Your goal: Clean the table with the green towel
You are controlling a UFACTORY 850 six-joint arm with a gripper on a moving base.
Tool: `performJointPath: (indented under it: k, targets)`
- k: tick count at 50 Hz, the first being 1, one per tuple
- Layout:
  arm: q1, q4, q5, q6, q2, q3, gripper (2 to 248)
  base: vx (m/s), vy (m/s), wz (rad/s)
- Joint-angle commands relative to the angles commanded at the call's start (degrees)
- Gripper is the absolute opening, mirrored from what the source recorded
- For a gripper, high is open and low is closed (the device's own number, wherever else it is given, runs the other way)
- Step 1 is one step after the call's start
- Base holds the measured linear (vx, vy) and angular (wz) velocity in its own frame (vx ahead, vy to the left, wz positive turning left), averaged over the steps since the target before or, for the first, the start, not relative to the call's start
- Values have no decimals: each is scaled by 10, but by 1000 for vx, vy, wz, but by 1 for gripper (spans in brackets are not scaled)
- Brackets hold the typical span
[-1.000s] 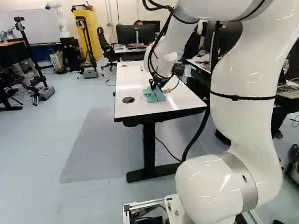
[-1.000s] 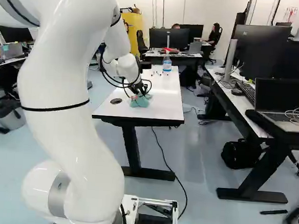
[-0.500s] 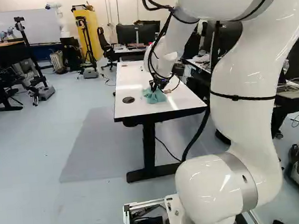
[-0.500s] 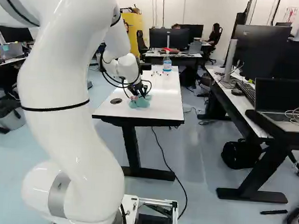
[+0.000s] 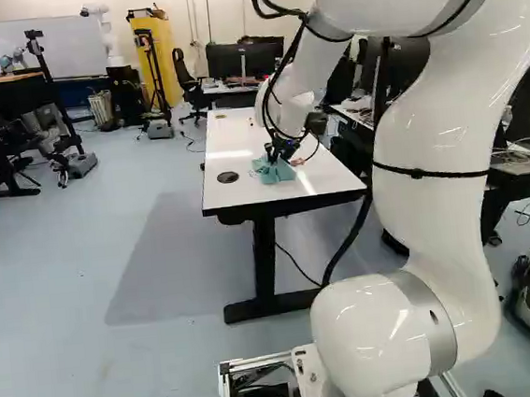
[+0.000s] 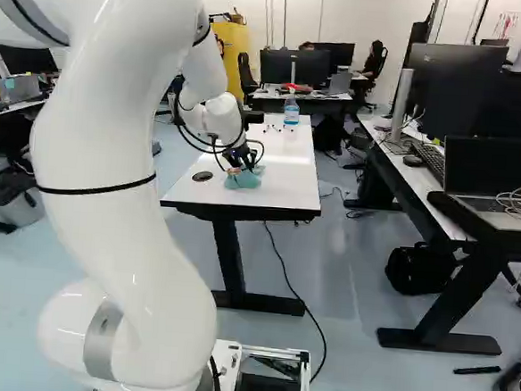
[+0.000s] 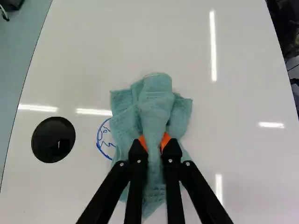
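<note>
Black 2-fingered gripper [image 7: 154,143] holds the crumpled green cloth towel [image 7: 156,105] pinched on the white rectangular table [image 7: 243,163], toward its near edge. Blue pen marking [image 7: 97,139] visible beside towel; cleaning judged incomplete, finished portion undeterminable.

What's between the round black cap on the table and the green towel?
A curved blue scribble on the white tabletop, reaching the edge of the towel; the wrist view shows it.

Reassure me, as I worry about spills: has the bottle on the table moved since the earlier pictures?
No. In the right base view, the bottle keeps its spot near the far end of the white table.
</note>
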Motion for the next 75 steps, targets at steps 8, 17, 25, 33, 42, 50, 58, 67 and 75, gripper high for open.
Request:
performJointPath:
  k: [8,17,25,33,42,50,58,67,75]
  targets:
    - [0,0,0,0,0,0,47,0,0,0]
    - [0,0,0,0,-1,-1,47,0,0,0]
    - [3,0,0,0,-9,-11,47,0,0,0]
    - [15,0,0,0,-17,-21,47,0,0,0]
    - [31,0,0,0,-21,-26,47,0,0,0]
    - [45,0,0,0,-25,-30,47,0,0,0]
    - [59,0,0,0,-28,-35,47,0,0,0]
    - [75,0,0,0,-27,-33,47,0,0,0]
    - [82,0,0,0,-14,-17,47,0,0,0]
